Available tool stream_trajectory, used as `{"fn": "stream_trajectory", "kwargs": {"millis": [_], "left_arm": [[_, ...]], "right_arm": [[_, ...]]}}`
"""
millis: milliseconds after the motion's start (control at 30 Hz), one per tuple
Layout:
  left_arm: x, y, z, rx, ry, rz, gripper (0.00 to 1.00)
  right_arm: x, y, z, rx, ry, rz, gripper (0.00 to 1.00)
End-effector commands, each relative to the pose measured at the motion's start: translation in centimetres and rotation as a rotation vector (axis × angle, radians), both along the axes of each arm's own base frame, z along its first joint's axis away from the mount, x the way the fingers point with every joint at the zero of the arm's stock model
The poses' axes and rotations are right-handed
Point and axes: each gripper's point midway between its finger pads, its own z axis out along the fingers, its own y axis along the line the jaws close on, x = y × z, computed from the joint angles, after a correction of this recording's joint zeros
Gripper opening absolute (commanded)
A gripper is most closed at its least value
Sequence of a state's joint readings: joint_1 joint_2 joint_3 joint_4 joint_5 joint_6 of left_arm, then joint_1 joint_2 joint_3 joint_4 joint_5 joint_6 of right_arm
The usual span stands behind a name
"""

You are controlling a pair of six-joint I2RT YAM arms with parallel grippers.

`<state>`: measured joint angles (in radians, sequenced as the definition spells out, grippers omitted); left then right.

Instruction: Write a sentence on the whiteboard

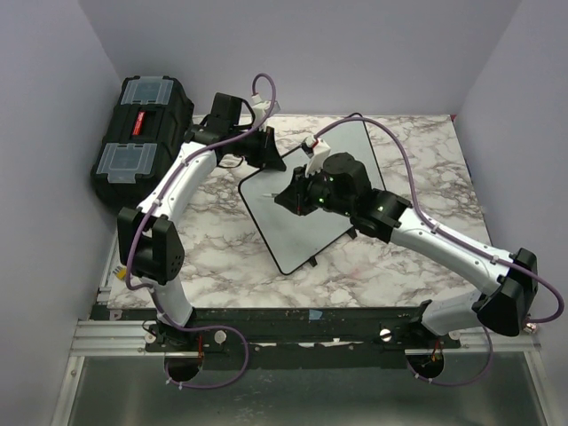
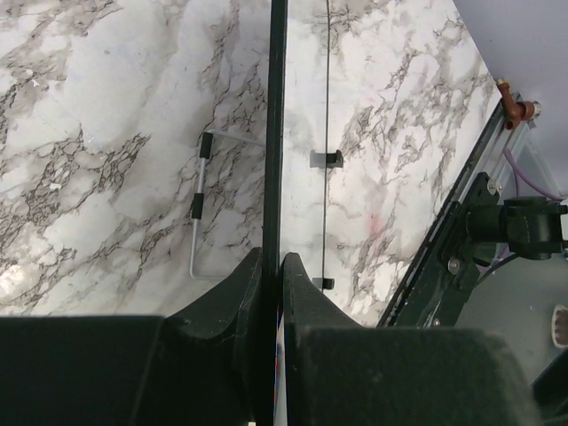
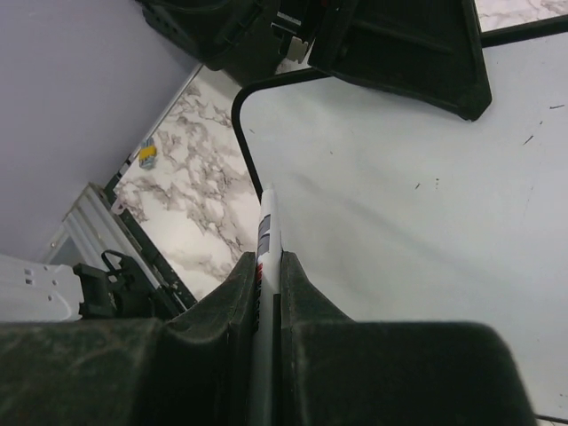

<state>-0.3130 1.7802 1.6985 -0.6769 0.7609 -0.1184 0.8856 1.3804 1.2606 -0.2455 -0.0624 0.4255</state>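
The whiteboard [image 1: 306,217] lies tilted in the middle of the marble table; its face [image 3: 399,195] is blank apart from a few tiny dark specks. No sentence shows on it. My left gripper [image 1: 266,151] is shut on the board's far left edge. In the left wrist view that edge [image 2: 275,133] appears as a thin black line running between the fingers of the left gripper [image 2: 273,259]. My right gripper [image 1: 300,191] hovers over the board's upper left part, shut on a white marker [image 3: 267,226]. The marker's tip [image 1: 272,193] points left, near the board's left edge.
A black toolbox [image 1: 142,142] with clear lid compartments stands at the far left against the wall. The board's wire stand [image 2: 200,204] shows under it on the marble table [image 1: 417,169]. Walls close in on the left, back and right. A metal rail [image 1: 293,333] runs along the near edge.
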Motion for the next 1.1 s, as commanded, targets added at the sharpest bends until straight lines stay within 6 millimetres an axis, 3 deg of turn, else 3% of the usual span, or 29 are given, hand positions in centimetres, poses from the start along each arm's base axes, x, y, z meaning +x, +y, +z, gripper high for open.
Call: {"fn": "stream_trajectory", "kwargs": {"millis": [0, 300, 1067], "left_arm": [[2.1, 1.2, 1.5, 0.076, -0.184, 0.080, 0.00], [1.7, 0.9, 1.5, 0.092, -0.201, 0.084, 0.00], [1.4, 0.6, 1.6, 0.134, -0.235, 0.082, 0.00]], "right_arm": [[1.0, 0.4, 1.0, 0.035, -0.062, -0.083, 0.01], [1.6, 0.8, 0.4, 0.011, -0.089, -0.163, 0.01], [2.0, 1.0, -3.5, -0.059, -0.040, -0.215, 0.00]]}}
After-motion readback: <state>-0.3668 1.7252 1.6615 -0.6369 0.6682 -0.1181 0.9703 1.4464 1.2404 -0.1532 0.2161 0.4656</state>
